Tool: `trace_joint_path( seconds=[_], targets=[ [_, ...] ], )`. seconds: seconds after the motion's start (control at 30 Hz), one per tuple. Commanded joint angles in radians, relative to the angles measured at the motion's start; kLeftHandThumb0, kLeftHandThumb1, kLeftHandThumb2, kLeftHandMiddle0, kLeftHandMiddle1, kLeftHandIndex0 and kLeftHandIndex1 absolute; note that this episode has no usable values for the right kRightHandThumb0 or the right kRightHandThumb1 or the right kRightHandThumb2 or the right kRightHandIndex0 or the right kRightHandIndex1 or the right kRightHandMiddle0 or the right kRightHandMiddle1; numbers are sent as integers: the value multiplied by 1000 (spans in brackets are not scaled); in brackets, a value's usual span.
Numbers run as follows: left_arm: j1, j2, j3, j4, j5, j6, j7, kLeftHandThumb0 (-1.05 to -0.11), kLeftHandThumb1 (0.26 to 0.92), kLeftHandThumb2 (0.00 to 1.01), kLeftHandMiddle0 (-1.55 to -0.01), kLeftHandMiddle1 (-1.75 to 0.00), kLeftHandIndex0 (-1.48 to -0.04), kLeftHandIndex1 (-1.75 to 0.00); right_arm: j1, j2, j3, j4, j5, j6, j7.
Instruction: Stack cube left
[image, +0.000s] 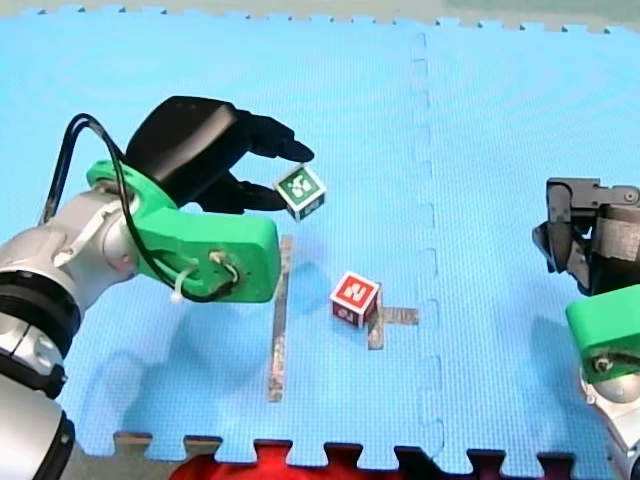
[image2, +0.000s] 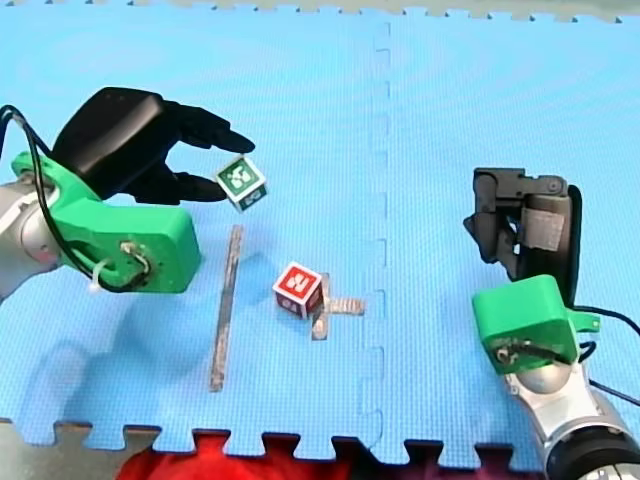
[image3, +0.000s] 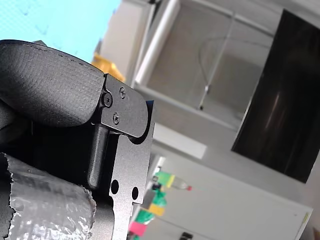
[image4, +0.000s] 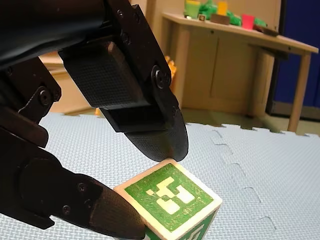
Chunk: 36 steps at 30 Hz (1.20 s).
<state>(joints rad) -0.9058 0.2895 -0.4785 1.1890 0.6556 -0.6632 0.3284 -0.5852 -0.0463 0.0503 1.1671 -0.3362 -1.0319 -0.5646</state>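
My left hand (image: 285, 175) holds a green-and-white patterned cube (image: 301, 191) pinched between black fingertips, lifted off the blue foam mat (image: 470, 130). The cube hangs tilted, up and to the left of a red cube (image: 355, 299) that sits on the mat near the middle. In the second wrist view the green cube (image4: 170, 202) is squeezed between an upper finger (image4: 155, 132) and a lower finger (image4: 105, 215). My right hand (image: 580, 235) hovers at the right side of the mat, holding nothing.
A long strip of grey tape (image: 279, 320) runs down the mat left of the red cube, and a short taped L (image: 392, 320) lies at that cube's right. The mat's jagged front edge (image: 300, 455) borders a red surface.
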Motion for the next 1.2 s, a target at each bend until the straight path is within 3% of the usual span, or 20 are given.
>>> trace_joint_path(
  seconds=[0.0,0.43,1.17],
  targets=[
    [5,-6,-1,-8,-2,9,-13,-449,771,1,-972,-1746,-1287,0,2,-1,-1,-1,4,0,-2],
    [49,-59,10,-23,-34,-1,-84,-454,770,0,-962,-1746,-1302,-7,3,-2,-4,-5,8,-3,5],
    [81,-89,40,-9,-85,-43,-148,-436,761,0,-980,-1746,-1304,-4,4,-1,-7,2,12,3,5]
  ],
)
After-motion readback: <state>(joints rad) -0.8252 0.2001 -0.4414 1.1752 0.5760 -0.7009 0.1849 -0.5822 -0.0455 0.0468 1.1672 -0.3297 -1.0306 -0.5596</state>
